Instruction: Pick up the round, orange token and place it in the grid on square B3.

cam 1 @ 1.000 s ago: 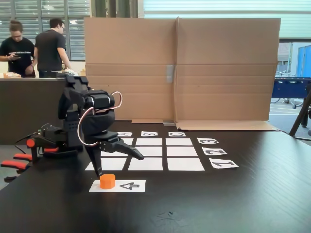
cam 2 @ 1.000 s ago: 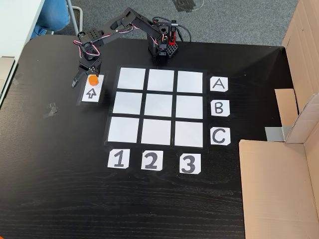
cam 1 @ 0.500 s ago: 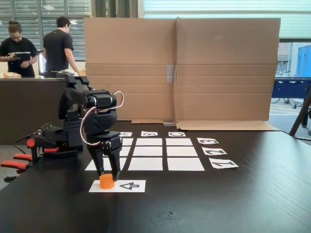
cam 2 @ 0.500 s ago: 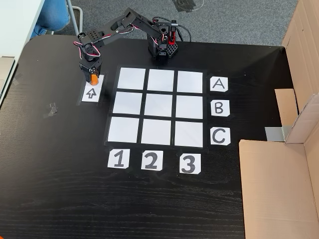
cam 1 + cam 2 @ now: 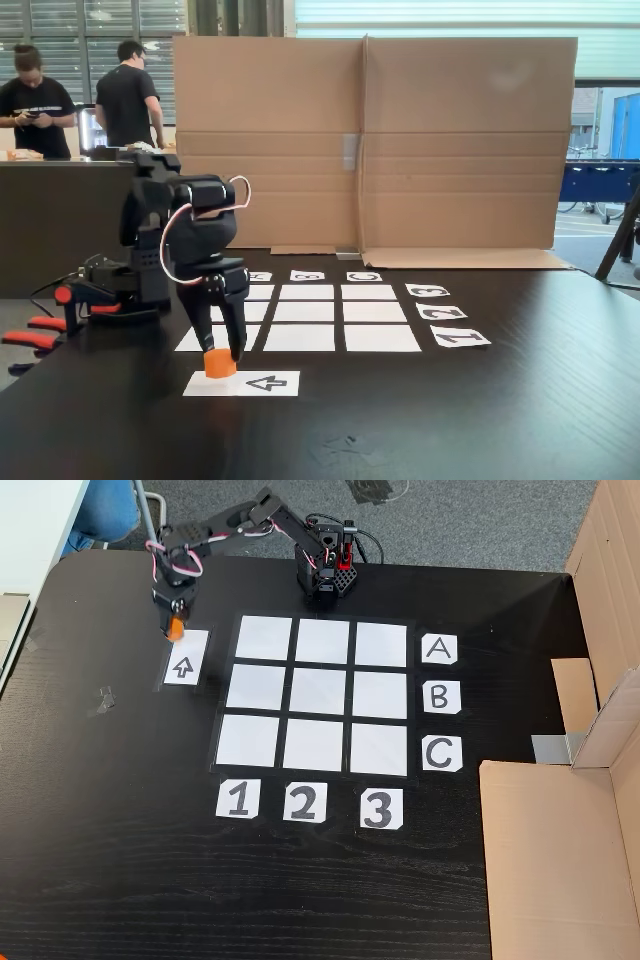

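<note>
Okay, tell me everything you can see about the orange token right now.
The token is a small, bright-orange, short cylinder, plain and matte, with no markings to be seen. It sits upright between the fingers of the black pincer, which is closed on its upper part. In the low fixed view it seems lifted just clear of the white arrow sheet. In the high fixed view it shows beside that sheet's far end.

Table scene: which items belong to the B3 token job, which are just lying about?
Job:
- token, shut in the claw
- grid
- square B3
- labels B and 3

Lying about:
- arrow sheet
- cardboard screen
- tape scrap on the table
- two people in the background
</note>
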`<state>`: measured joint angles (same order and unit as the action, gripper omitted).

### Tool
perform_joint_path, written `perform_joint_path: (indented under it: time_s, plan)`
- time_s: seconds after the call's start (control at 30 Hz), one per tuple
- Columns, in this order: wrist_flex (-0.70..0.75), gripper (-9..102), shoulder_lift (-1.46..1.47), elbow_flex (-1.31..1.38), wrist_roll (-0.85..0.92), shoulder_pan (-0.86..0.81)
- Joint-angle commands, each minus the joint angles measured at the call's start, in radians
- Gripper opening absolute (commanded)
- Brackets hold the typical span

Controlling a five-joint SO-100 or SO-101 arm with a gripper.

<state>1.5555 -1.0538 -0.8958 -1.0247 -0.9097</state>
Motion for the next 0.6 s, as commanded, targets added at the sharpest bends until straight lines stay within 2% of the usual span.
perform_joint_path:
  time_s: [0.0,0.27,0.57]
  plan:
    - [-0.015,-1,-0.207,-0.078,0.046,0.026]
    - [-0.015,-1,-0.522,-0.344,0.057,0.204]
    - [0.008,-1,-0.732,-0.471,-0.021,0.546]
